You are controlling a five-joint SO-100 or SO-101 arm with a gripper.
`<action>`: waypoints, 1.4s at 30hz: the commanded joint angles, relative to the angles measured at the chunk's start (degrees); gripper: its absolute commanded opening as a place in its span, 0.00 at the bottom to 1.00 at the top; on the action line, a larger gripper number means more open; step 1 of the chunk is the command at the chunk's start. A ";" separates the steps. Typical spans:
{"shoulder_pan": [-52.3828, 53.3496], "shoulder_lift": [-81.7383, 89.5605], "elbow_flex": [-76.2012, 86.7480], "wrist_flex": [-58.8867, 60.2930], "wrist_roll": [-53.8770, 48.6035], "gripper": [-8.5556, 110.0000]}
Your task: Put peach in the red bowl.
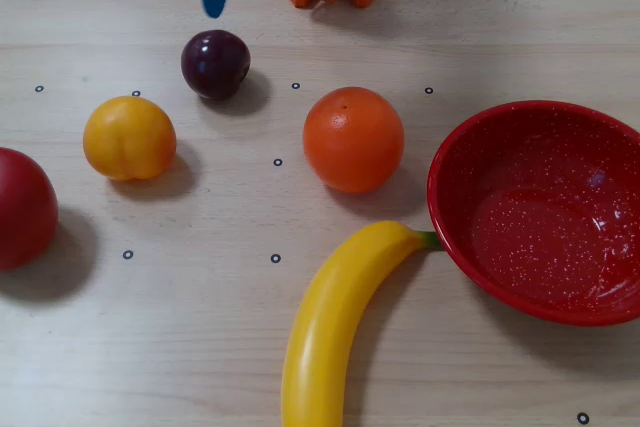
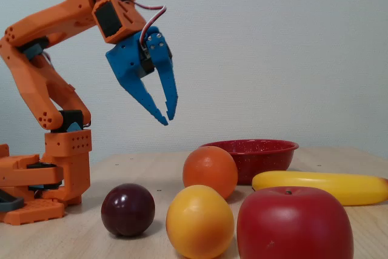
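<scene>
Table (image 1: 520, 27), light wood. Plum (image 1: 215, 64) upper left; orange (image 1: 353, 139) centre; banana (image 1: 330, 327) below it; red apple (image 1: 22, 207) at left edge.

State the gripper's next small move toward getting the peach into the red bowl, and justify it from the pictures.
Probably carry the gripper on toward the peach and then lower it. The jaws hang empty and slightly apart, high above the table near the plum, while the peach sits untouched, well away from the red bowl.

No text, label, brand or number can be read in either fixed view.
</scene>
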 commanded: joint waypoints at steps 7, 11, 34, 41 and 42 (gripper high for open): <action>5.62 -8.61 -15.91 2.20 -4.48 0.07; 8.17 -14.06 -21.27 4.66 -4.92 0.07; 16.70 -39.20 -41.04 12.66 -17.84 0.10; 17.58 -44.65 -45.26 14.77 -20.39 0.15; 17.58 -45.26 -45.44 15.03 -20.57 0.17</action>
